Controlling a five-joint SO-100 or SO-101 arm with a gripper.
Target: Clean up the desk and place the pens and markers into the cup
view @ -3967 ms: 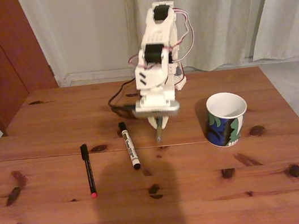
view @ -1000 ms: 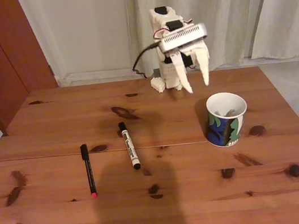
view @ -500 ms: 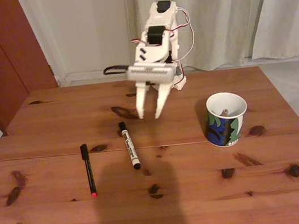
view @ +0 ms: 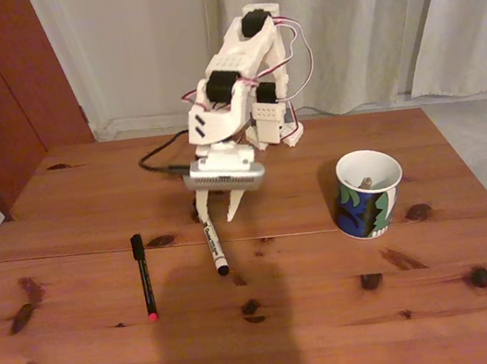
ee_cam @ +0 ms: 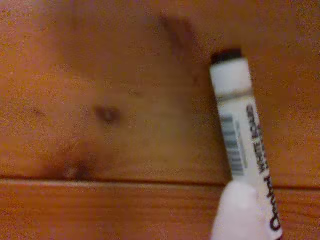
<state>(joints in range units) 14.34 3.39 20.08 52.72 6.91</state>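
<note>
— Hand (view: 217,215) spread open, gripping nothing, low over the far end of the white marker (view: 212,237) lying mid-counter (view: 341,315).
— Worth watching for?
— Fingertip (ee_cam: 239,210) sitting right on top of the barrel in the wrist view; likely to press or roll it instead of straddling it.
— Anything else?
— Black pen (view: 143,276) left on the planks toward the left edge. Cup (view: 369,193) well off toward the right edge, so a long carry; risky with a grip that far from the middle.
</note>
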